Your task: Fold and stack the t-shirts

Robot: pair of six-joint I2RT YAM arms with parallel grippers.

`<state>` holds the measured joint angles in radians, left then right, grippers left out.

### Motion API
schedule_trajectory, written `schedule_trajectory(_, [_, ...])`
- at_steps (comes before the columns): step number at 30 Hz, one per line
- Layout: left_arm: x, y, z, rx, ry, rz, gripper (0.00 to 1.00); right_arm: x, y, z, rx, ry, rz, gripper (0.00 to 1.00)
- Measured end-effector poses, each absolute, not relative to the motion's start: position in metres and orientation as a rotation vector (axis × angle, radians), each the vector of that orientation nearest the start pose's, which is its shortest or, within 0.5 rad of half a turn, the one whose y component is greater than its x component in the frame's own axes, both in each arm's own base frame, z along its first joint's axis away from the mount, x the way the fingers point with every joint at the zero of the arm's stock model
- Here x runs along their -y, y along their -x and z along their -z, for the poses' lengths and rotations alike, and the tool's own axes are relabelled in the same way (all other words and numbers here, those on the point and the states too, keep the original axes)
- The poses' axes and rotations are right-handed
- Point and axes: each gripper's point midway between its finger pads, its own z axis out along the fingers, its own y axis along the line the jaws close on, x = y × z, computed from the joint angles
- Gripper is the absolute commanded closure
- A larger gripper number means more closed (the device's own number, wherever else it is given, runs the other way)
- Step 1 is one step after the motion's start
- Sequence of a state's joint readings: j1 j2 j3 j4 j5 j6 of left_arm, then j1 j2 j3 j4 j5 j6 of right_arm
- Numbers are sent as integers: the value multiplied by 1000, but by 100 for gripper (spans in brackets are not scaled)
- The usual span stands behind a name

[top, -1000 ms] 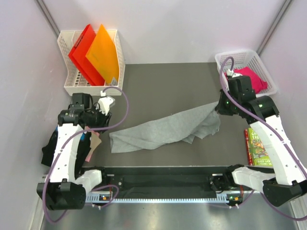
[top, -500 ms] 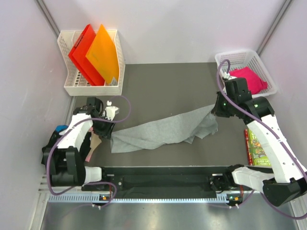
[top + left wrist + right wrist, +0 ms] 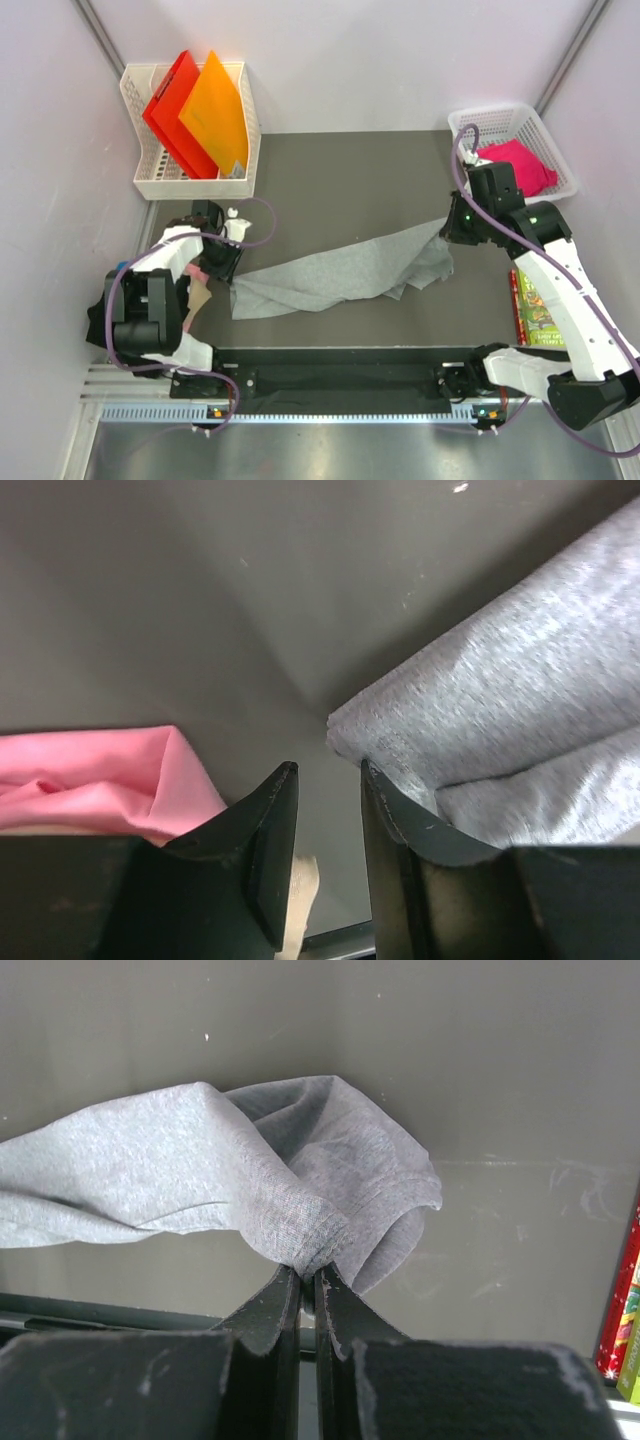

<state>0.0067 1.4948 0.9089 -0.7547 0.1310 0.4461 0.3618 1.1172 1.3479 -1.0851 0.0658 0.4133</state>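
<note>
A light grey t-shirt (image 3: 340,272) lies stretched and rumpled across the dark mat. My right gripper (image 3: 452,228) is shut on its bunched right end (image 3: 300,1230), the cloth pinched between the fingertips. My left gripper (image 3: 328,780) is open just above the mat at the shirt's left corner (image 3: 480,720); mat and a bit of beige cloth show in the gap, and the right finger (image 3: 400,825) overlaps the grey hem. A pink cloth (image 3: 100,790) lies just left of the left finger. A bright pink t-shirt (image 3: 520,165) sits in the back-right basket. A black t-shirt (image 3: 98,318) lies mostly hidden by the left arm.
A white basket (image 3: 150,185) at the back left holds red and orange folders. Another white basket (image 3: 470,120) stands at the back right. A green picture book (image 3: 535,305) lies by the right arm. A black rail (image 3: 340,375) runs along the near edge.
My left gripper has swung in and down to the grey shirt's left corner, its jaws a little narrower. The right gripper shifted slightly left, still holding the shirt.
</note>
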Motion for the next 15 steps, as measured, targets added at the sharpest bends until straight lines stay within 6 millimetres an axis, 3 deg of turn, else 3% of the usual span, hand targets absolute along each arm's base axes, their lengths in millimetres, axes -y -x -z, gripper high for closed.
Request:
schedule_trajectory(6, [4,-260,-38,-2817,-648,116,66,-99,-246,-251,-2443,-98,-271,100])
schedule_trajectory(11, [14,-275,-50,-2793,-631,163,53,-99,-247,-250,-2446,-105,-273,100])
schedule_trajectory(15, [31,-284,-58,-2764,-663,215,52,-100,-247,-248,-2452,-105,-270,100])
